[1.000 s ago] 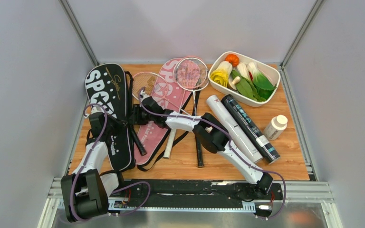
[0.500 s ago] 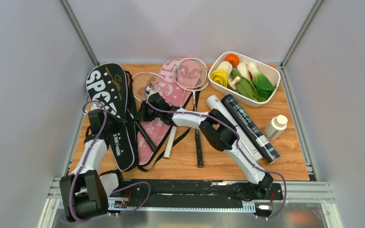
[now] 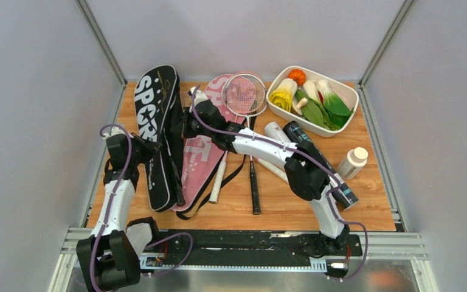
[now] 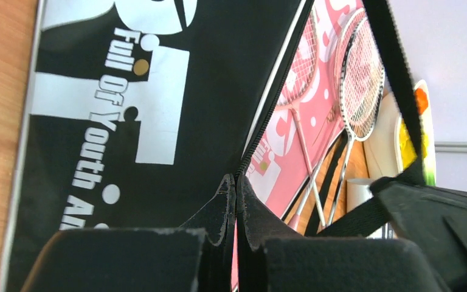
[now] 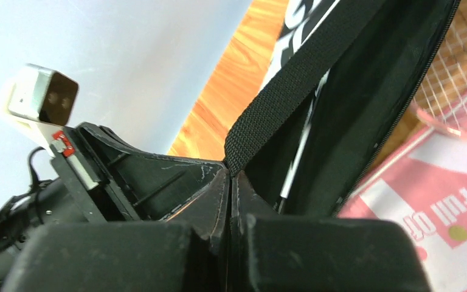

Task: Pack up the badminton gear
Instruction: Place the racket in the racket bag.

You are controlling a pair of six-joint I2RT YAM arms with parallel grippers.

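Note:
The black "SPORT" cover (image 3: 154, 115) stands tilted on its edge at the left, its zipper side gaping. My left gripper (image 4: 236, 182) is shut on its zipper edge (image 4: 267, 109). My right gripper (image 5: 230, 173) is shut on its black strap (image 5: 298, 79), beside the cover's top (image 3: 179, 125). The pink cover (image 3: 204, 149) lies flat to the right, with a racket head (image 3: 244, 93) resting on it. A pink-framed racket (image 5: 456, 79) shows past the black cover's open mouth. A white tube (image 3: 275, 131) and a black tube (image 3: 340, 190) lie partly under my right arm.
A white bowl of toy vegetables (image 3: 346, 91) sits at the back right. A small white bottle (image 3: 352, 163) stands near the right edge. Two racket handles (image 3: 253, 188) point toward the front. Grey walls close in on both sides.
My right gripper closed on the strap and moved back and up. The black cover rose from flat onto its edge and swung toward the back wall. My left arm followed, still gripping.

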